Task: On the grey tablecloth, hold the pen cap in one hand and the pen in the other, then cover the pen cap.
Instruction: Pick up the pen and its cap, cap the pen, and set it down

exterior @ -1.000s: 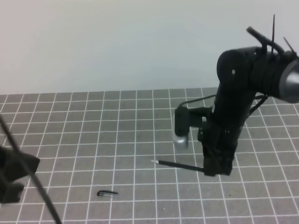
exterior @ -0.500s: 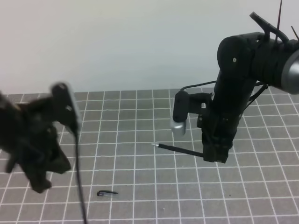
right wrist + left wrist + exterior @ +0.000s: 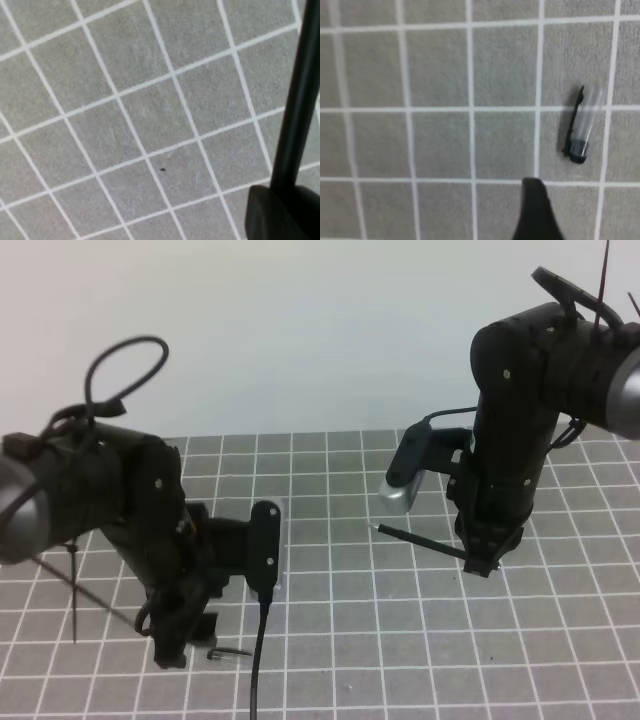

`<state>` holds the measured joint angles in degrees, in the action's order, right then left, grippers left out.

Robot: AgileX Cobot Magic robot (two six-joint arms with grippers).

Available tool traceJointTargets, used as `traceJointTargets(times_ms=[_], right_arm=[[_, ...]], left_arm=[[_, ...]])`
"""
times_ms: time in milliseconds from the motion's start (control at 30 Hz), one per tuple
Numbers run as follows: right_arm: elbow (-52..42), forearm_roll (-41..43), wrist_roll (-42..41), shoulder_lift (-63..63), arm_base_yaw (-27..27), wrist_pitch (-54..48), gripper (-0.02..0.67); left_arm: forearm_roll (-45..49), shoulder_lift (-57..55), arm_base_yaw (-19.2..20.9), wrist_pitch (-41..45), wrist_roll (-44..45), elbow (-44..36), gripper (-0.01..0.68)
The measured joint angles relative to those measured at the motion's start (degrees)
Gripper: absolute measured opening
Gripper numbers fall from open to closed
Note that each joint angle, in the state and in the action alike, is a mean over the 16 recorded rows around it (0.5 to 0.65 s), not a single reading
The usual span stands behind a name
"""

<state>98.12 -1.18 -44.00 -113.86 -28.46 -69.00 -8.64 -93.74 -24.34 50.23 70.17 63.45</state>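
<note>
Right gripper (image 3: 484, 562) pinches the long thin black pen (image 3: 420, 541) mid-air; left gripper (image 3: 180, 645), jaw spread unclear, hovers beside the short black clipped pen cap (image 3: 579, 127), open grey gridded tablecloth (image 3: 330, 640) between arms.

Grey tablecloth (image 3: 440, 145): matt woven cloth, fine-grained. Pen cap (image 3: 577, 127): glossy, part-translucent plastic. Pen (image 3: 300, 95): smooth black plastic.

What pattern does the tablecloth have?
The flat grey tablecloth has a thin white square grid, clearest in the left wrist view.

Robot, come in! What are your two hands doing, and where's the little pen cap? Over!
Right tool shut on pen, lifted. Left tool over pen cap, not gripping. Cap flat on grey tablecloth. Nothing in the way.
</note>
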Motion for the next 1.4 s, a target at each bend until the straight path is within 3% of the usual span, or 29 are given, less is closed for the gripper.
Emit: traceJointTargets(times_ms=[200, 667, 1400], right_arm=[[0.00, 1.82, 2.60, 0.00, 0.01, 0.00, 0.067], [0.00, 3.98, 3.53, 0.06, 0.01, 0.00, 0.067], [0.00, 4.40, 5.10, 0.23, 0.01, 0.00, 0.067]], left_arm=[[1.07, -4.50, -0.83, -2.38, 0.04, 0.02, 0.422], [-0.77, -10.11, -0.81, -4.87, 1.55, 0.05, 0.336], [-2.10, -11.47, -0.81, -2.55, 2.14, 0.11, 0.020]])
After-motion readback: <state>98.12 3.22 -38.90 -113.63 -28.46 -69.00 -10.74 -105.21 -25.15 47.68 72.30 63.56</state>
